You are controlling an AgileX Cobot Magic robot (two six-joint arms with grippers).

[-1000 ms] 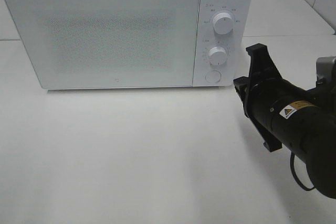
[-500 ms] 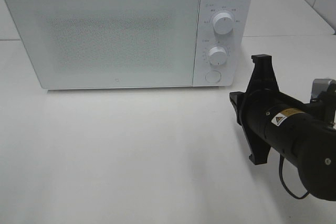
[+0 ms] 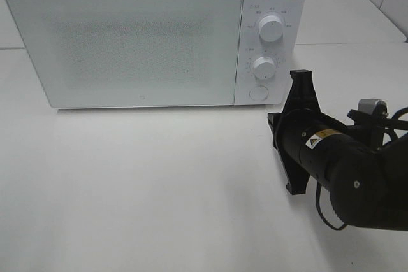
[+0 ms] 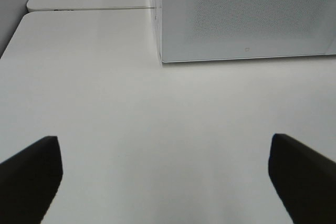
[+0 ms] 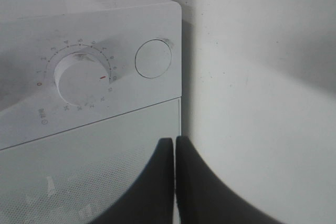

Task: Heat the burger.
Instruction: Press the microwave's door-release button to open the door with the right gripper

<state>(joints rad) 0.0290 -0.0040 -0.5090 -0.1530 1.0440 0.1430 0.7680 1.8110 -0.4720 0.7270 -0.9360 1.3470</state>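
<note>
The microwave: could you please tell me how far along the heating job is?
Done: the microwave door is closed; no burger is in view, so it may be inside. In hand: the shut, empty right gripper points at the lower dial and button. The open left gripper hangs idle. Left: possibly starting the timer; the dial's setting is unclear.

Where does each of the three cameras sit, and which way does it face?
Exterior high: mounted high before the table, looking down at the closed microwave; the right arm shows.
Left wrist: riding its arm, low over the table, facing the microwave door; the open left tool shows.
Right wrist: on the right arm, rolled sideways, close on the dial and button; shut right tool shows.
Shared: all three see the microwave.
</note>
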